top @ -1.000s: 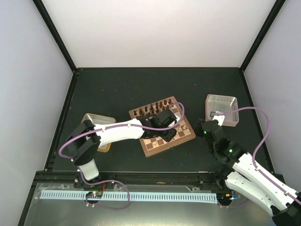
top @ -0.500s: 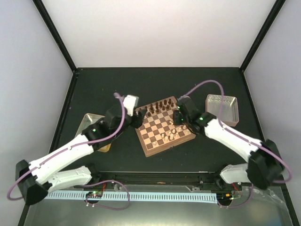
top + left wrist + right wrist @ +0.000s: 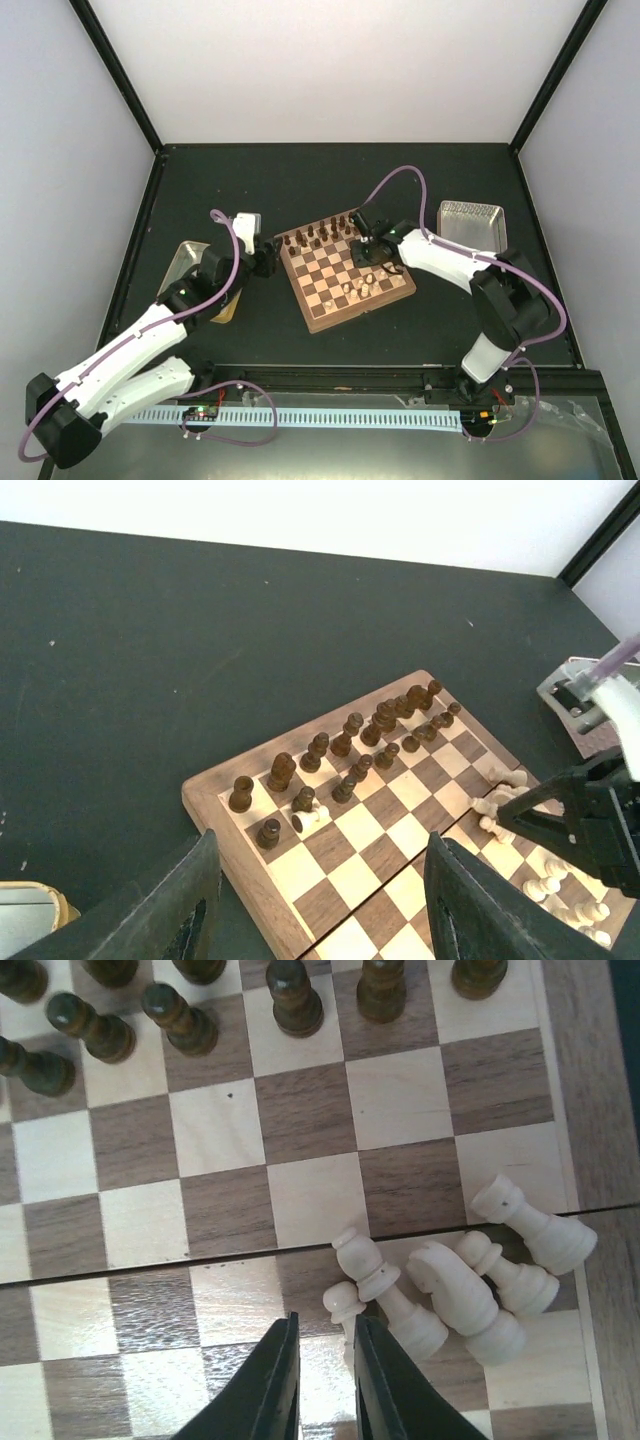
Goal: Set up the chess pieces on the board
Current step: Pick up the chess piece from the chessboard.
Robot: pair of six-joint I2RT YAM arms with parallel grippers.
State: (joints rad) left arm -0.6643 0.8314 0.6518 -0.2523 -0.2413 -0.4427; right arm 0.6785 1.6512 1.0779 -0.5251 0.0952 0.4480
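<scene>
Left claw spread wide, right claw pointing down, fingers close together

Bright, even light with soft shadows. A pale sheen glazes the board at the right wrist view's lower edge.

Dark brown chessmen stand upright in two rows, slanting near-left to far-right in the top view. A rectangular metal tray sits on the right side of the black table mat, well apart from a second tray on the left, which is partly covered and yellowish at its near end. A white slotted strip runs along the near edge. White walls and black corner posts stand behind.
</scene>
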